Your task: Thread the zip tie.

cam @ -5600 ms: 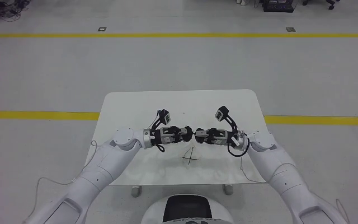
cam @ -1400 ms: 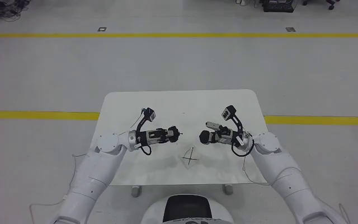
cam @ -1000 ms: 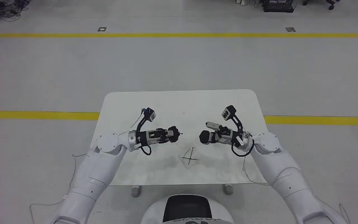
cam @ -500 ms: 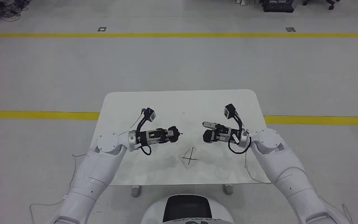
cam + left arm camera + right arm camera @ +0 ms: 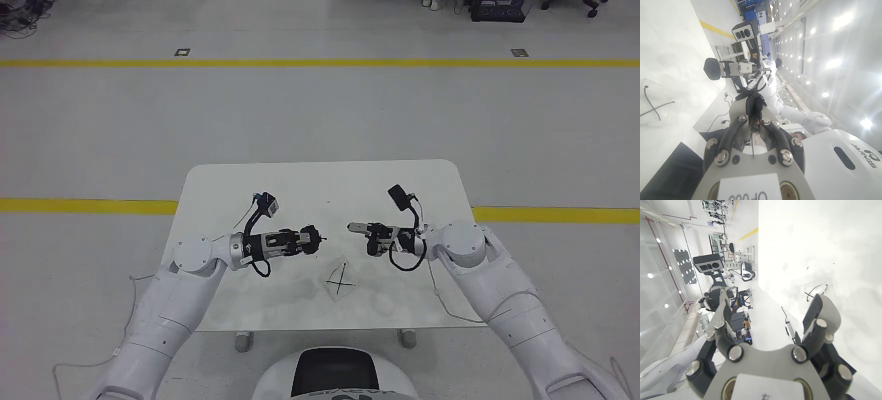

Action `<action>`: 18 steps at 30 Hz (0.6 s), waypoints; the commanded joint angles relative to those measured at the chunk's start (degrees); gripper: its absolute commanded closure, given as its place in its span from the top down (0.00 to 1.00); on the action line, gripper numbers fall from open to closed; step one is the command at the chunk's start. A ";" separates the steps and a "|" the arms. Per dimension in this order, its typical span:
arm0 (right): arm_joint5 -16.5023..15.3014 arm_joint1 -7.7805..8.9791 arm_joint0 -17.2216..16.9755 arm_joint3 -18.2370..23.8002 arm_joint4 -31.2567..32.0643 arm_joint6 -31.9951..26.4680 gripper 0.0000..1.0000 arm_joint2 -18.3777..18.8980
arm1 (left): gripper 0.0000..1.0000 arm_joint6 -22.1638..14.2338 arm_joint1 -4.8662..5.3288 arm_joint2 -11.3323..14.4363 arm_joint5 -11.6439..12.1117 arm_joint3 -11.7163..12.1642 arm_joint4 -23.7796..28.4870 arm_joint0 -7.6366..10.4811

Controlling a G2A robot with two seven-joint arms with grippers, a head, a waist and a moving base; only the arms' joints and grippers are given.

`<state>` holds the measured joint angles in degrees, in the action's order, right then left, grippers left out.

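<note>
Since half second back, right claw [image 5: 358, 229] swung inward toward worktop [image 5: 420, 190] centre; left claw [image 5: 312, 237] unmoved. Now left claw pressed together, pinching zip tie [image 5: 752, 144], held in air above worktop middle. Opposite it, right claw spread, empty. Two spare ties [image 5: 340, 278] lie crossed near front edge. Tail through head? Cannot tell. Judged: threading or pull-tight still left.

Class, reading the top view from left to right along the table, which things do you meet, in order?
Left gripper, shut on a thin black zip tie → two crossed black zip ties lying on the white table → open right gripper.
</note>
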<state>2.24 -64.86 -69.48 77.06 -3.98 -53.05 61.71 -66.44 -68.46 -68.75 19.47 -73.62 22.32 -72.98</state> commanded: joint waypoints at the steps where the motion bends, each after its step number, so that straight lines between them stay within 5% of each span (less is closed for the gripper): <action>1: 0.00 0.00 0.00 0.00 0.01 0.00 1.00 0.00 | 0.00 1.57 0.01 0.10 -0.48 -0.33 0.38 -0.29; 18: 0.12 -0.02 -0.13 0.24 0.43 0.53 1.00 -0.17 | 0.00 -2.75 2.65 -10.97 0.01 0.05 8.52 -3.62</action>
<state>2.26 -64.86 -69.50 77.10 -3.93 -53.01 61.68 -68.96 -65.84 -79.17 19.48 -73.54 29.81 -76.49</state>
